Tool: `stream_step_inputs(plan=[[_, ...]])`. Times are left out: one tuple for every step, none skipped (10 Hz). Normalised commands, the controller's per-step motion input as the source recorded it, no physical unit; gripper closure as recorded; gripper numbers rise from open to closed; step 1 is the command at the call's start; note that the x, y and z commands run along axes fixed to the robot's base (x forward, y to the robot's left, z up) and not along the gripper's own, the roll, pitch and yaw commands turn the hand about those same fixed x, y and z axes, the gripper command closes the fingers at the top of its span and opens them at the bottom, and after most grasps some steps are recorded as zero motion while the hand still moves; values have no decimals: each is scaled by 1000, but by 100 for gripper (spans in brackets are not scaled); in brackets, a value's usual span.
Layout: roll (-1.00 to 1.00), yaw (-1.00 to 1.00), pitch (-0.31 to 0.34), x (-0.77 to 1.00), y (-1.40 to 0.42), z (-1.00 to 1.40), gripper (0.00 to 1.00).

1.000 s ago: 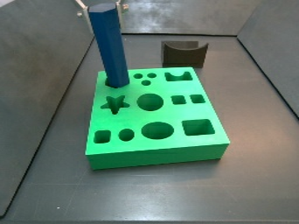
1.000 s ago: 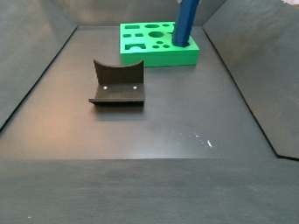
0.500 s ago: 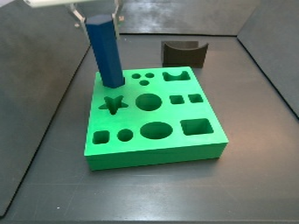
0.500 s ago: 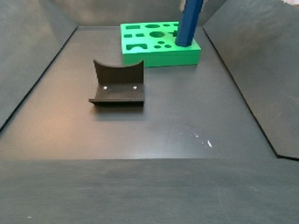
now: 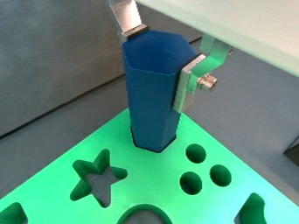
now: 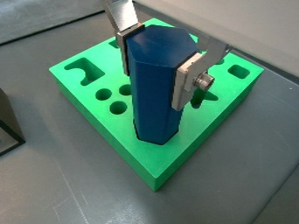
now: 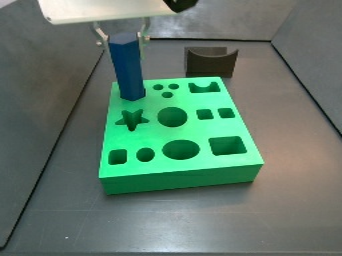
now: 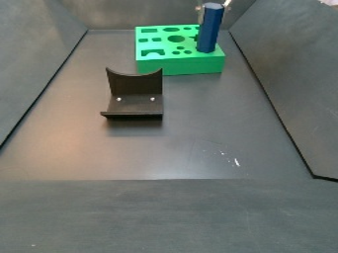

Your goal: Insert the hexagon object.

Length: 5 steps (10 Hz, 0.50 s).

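The blue hexagon object (image 7: 128, 70) stands upright with its lower end in the back-left corner hole of the green block (image 7: 187, 180). It also shows in the side view (image 8: 209, 28) on the green block (image 8: 179, 65). My gripper (image 7: 123, 40) is shut on the bar's upper part. In both wrist views the silver fingers (image 5: 193, 74) (image 6: 184, 80) press on opposite sides of the hexagon object (image 5: 149, 105) (image 6: 152, 105), with the gripper (image 5: 162, 63) (image 6: 153, 68) above the green block (image 5: 140, 175) (image 6: 82, 103). The part of the bar inside the hole is hidden.
The dark grey block with a curved notch (image 7: 210, 60) stands behind the green block, and shows apart on the floor in a side view (image 8: 132, 96). Other shaped holes such as a star (image 7: 130, 120) and circles (image 7: 171, 116) lie near the bar. Dark walls ring the floor.
The gripper has come down with the hexagon object, and the bar stands lower in the corner hole than one second ago. The green and grey blocks have not moved.
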Motion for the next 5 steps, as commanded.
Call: stream_step_inputs(plan=[[117, 0, 173, 506, 26, -34, 100], [57, 0, 159, 523, 40, -14, 100], [43, 0, 140, 563, 94, -66, 100], [0, -89, 44, 286, 0, -14, 100], [0, 0, 0, 0, 0, 0, 100]])
